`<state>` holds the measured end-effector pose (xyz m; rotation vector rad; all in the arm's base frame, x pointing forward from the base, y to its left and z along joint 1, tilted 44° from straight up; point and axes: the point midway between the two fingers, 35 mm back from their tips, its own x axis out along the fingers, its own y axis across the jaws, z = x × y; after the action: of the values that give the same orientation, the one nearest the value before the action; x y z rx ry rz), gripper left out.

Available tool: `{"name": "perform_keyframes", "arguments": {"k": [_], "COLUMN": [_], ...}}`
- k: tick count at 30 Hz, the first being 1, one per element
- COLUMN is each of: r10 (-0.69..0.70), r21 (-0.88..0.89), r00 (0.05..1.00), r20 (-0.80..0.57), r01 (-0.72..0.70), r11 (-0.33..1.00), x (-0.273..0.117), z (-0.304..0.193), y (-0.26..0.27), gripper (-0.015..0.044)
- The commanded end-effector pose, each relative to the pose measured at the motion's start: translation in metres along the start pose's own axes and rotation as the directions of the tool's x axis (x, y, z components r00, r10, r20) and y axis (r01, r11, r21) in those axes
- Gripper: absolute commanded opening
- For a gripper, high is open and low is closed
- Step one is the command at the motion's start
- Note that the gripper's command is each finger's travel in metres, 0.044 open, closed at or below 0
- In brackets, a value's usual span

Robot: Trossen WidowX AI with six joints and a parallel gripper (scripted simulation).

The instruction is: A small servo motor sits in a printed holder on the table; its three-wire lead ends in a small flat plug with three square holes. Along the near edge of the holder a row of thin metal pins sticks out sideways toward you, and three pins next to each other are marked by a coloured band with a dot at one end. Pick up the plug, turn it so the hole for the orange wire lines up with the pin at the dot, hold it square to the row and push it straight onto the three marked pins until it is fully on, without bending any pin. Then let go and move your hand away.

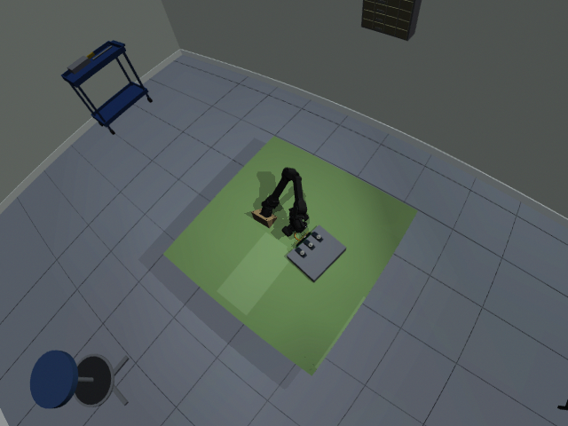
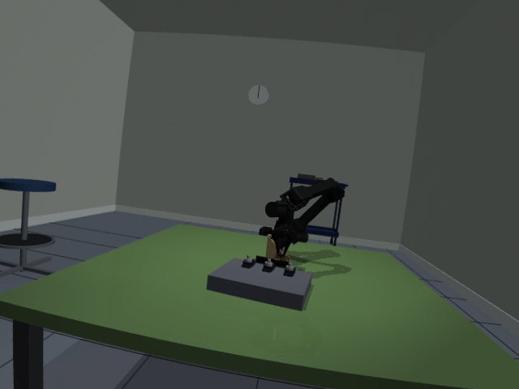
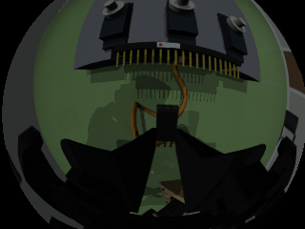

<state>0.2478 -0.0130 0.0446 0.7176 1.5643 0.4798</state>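
The black plug (image 3: 167, 121) is upright in the wrist view, between the fingertips of my gripper (image 3: 166, 133) (image 2: 280, 255), which is shut on it. Its front end faces the pin row (image 3: 153, 56), with a visible gap between. The plug looks roughly square to the row and roughly in line with the white band (image 3: 172, 46), which has a red dot (image 3: 160, 45) at its left end. The orange-brown lead (image 3: 184, 93) runs from near the row, passes behind the plug and loops at its left. Which hole is orange cannot be told. The grey holder (image 1: 322, 261) (image 2: 259, 285) carries three dark servos (image 3: 182, 24).
The green table (image 1: 366, 197) (image 2: 167, 318) surrounds the holder. The arm's tan base (image 1: 264, 218) stands behind the gripper. Pin shadows fall on the table before the row. A blue cart (image 1: 120, 98) and a blue stool (image 1: 54, 379) stand on the floor away from the table.
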Motion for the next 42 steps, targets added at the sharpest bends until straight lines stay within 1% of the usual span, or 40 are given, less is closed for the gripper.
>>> {"name": "perform_keyframes", "arguments": {"k": [1,7,42], "r10": [0.004,0.004,0.004], "r21": [-0.001,-0.002,-0.002], "r00": [1.0,1.0,1.0], "r20": [0.005,0.006,0.006], "r01": [-0.004,-0.004,-0.004], "r11": [1.0,1.0,1.0], "x": [-0.001,-0.004,-0.003], "z": [0.012,0.029,0.047], "y": [0.0,-0.001,0.001], "gripper": [0.0,0.0,0.0]}}
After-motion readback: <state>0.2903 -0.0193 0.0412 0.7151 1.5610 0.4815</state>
